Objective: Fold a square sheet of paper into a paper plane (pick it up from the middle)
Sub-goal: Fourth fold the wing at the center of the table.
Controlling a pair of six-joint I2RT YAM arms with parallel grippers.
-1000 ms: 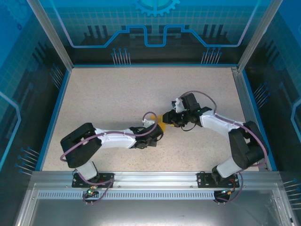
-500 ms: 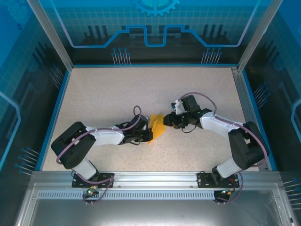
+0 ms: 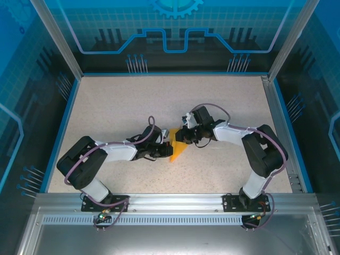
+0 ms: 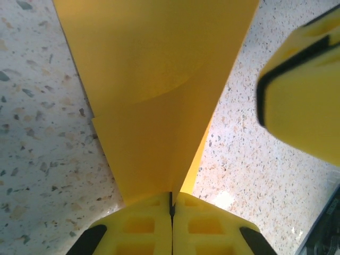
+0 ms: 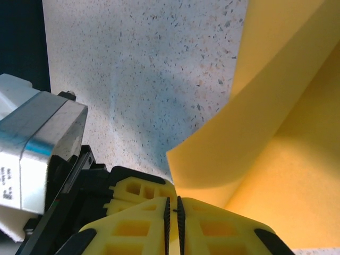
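The square sheet of paper [image 3: 179,150], orange-yellow and folded to a narrow pointed shape, stands on edge in the middle of the table between both grippers. My left gripper [image 3: 166,149] is shut on its lower edge; in the left wrist view the paper [image 4: 154,79] fans up out of the closed fingertips [image 4: 171,195]. My right gripper [image 3: 184,136] comes in from the right. Its jaws [image 5: 172,201] stand a hair apart, close to the curled edge of the paper [image 5: 276,133]. One of its fingers [image 4: 303,90] shows beside the sheet.
The speckled tabletop [image 3: 122,106] lies open on all sides of the grippers. Blue-edged walls [image 3: 69,106] and metal posts [image 3: 276,101] bound it. A grey metal block on the left wrist [image 5: 37,143] sits close to my right fingers.
My right gripper has slid left and nearly closed beside the paper. My left gripper has turned almost on the spot with the paper, which now stands more upright.
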